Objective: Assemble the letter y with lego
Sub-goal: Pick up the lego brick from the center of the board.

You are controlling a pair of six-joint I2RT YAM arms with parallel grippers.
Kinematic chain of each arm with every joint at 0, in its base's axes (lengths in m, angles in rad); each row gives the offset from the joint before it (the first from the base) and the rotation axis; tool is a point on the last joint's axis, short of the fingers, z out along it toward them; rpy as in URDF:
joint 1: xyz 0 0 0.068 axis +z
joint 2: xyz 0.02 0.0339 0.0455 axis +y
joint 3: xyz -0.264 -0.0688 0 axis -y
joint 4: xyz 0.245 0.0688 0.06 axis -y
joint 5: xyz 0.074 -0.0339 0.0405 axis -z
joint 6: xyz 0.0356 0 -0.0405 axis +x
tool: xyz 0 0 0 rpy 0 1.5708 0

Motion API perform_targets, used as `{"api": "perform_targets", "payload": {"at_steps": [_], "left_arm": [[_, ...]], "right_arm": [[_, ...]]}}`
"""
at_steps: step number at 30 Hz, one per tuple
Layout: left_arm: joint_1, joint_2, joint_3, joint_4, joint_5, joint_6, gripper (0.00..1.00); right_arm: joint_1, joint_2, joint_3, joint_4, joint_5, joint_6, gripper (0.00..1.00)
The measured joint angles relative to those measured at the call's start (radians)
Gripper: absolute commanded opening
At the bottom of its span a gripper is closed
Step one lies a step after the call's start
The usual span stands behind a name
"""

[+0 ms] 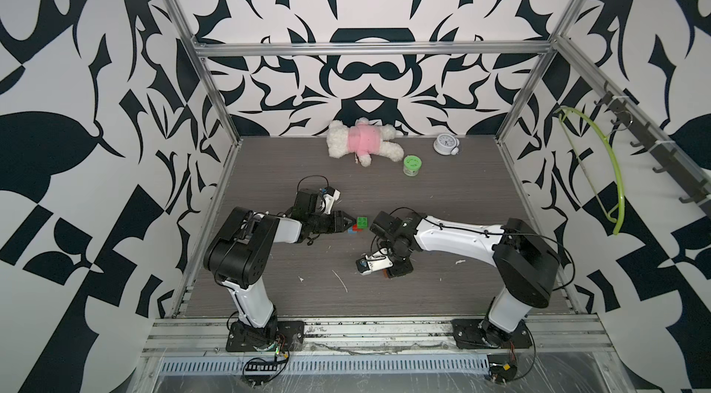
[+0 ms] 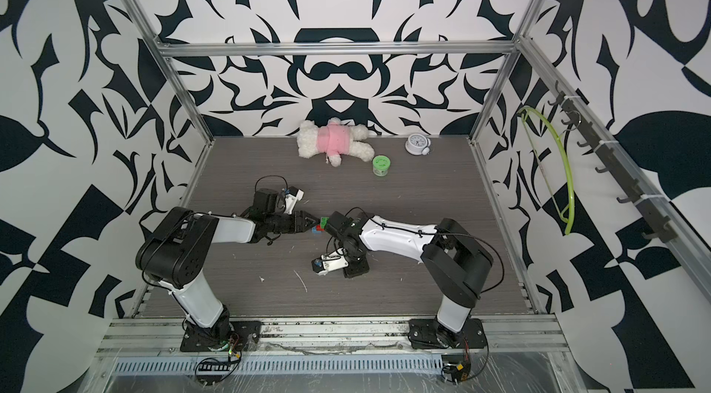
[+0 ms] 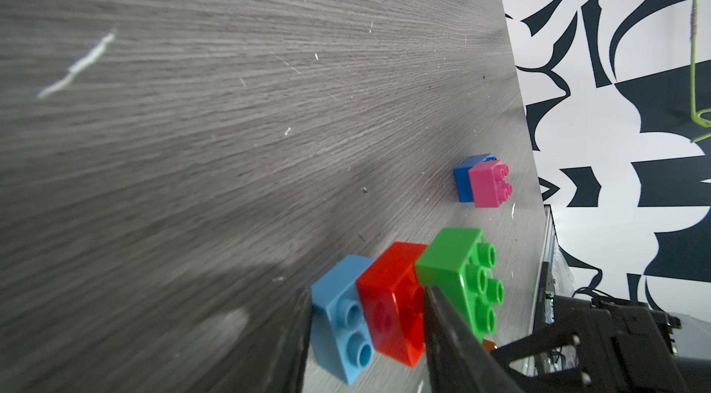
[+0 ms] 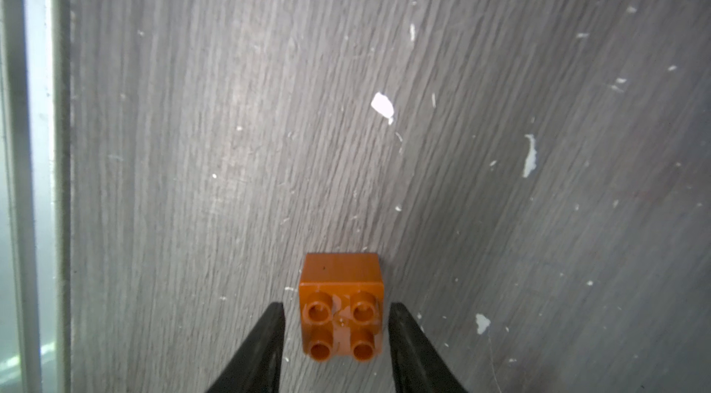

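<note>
Three joined lego bricks lie on their side on the table: light blue [image 3: 338, 306], red [image 3: 388, 295] and green [image 3: 454, 260], also seen in a top view as green [image 1: 361, 222] over red and blue. My left gripper [image 3: 369, 329] is shut across this stack, one finger against the light blue end and the other at the red-green joint. A pink brick [image 3: 488, 183] sits on a darker blue one [image 3: 463, 181] farther off. An orange brick [image 4: 341, 302] rests on the table between the fingers of my right gripper [image 4: 337, 306], which is open with a narrow gap on each side.
A white teddy in pink [image 1: 361, 141], a green round tub [image 1: 411, 164] and a small clock [image 1: 445, 144] lie at the back of the table. A green hanger [image 1: 611, 179] hangs on the right wall. Metal frame posts border the table.
</note>
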State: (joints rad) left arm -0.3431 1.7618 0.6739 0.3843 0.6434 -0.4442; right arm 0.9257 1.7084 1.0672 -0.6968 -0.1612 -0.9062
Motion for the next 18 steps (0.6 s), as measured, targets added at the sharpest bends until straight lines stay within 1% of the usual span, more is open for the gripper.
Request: {"api": "perform_targets", "payload": {"at_steps": [12, 18], "left_arm": [[0.0, 0.0, 0.0, 0.0, 0.0, 0.0, 0.49], [0.0, 0.0, 0.0, 0.0, 0.0, 0.0, 0.49]], "right_arm": [[0.013, 0.0, 0.0, 0.008, 0.01, 0.023, 0.48], [0.013, 0.004, 0.0, 0.021, 0.026, 0.026, 0.45]]}}
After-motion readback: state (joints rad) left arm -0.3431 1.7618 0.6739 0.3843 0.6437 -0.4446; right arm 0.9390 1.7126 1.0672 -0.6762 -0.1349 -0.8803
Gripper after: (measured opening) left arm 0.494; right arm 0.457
